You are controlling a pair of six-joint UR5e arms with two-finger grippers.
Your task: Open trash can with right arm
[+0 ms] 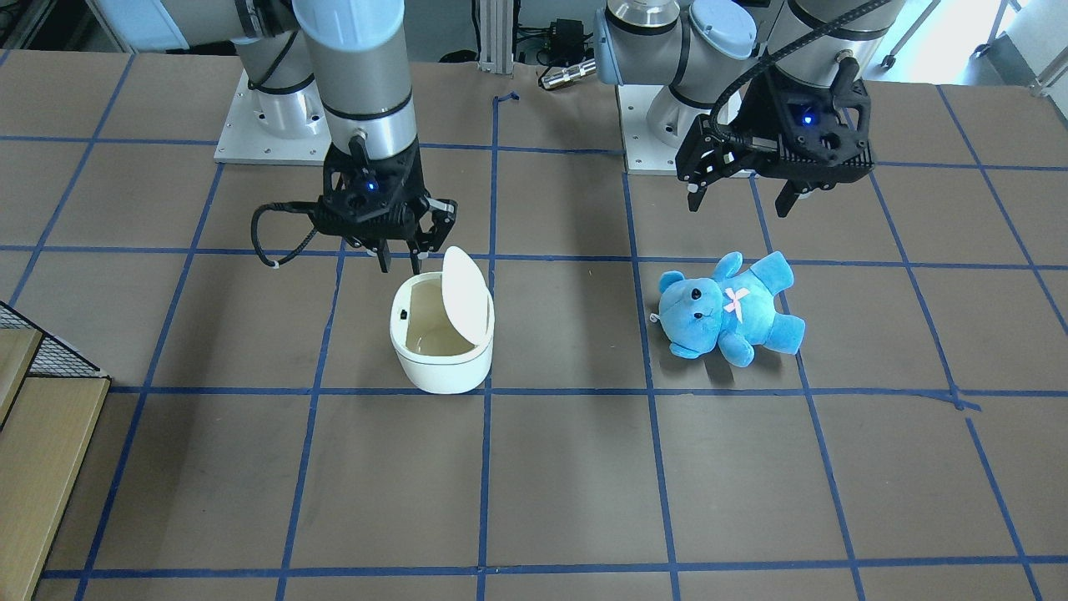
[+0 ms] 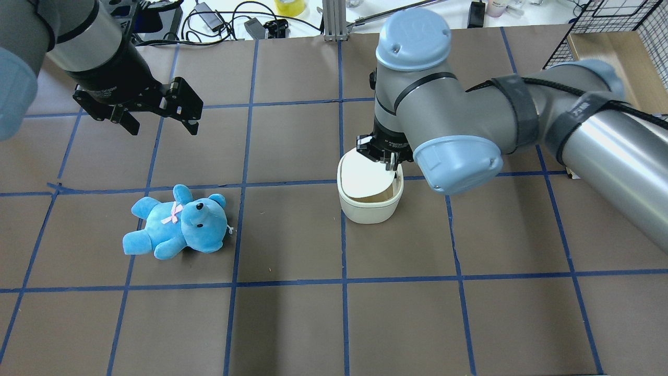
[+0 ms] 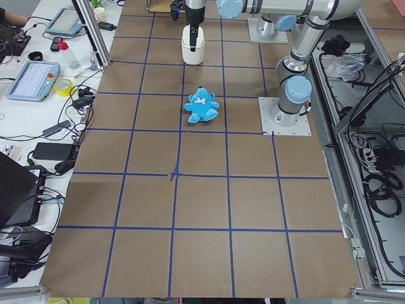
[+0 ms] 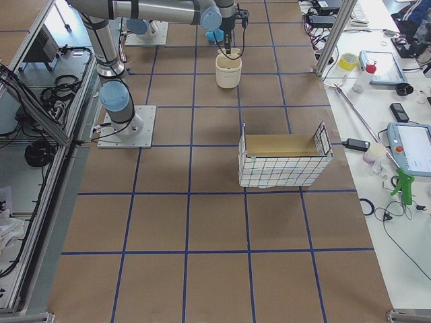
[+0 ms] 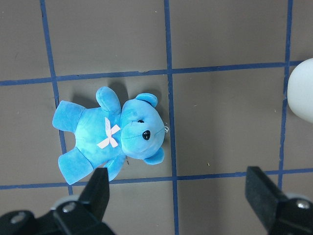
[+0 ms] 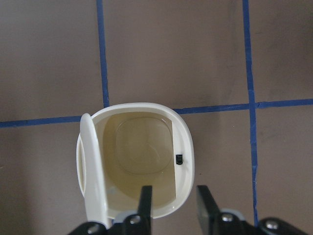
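Observation:
The white trash can (image 1: 440, 355) stands on the brown table with its lid (image 1: 465, 292) swung up on edge, showing the beige inside (image 6: 142, 156). My right gripper (image 1: 400, 267) hovers just above the can's rim on the robot's side. Its fingers (image 6: 145, 200) are a narrow gap apart and hold nothing. In the overhead view the can (image 2: 368, 211) sits under my right wrist. The blue teddy bear (image 1: 730, 309) lies on its back to the side. My left gripper (image 1: 738, 204) is wide open and empty above the table near the bear (image 5: 115, 134).
A wire basket with a wooden box (image 4: 283, 161) stands on the table toward the robot's right end and also shows in the overhead view (image 2: 616, 36). The arms' base plates (image 1: 267, 138) sit at the robot's edge. Cables and devices lie beyond the far edge (image 2: 235, 21).

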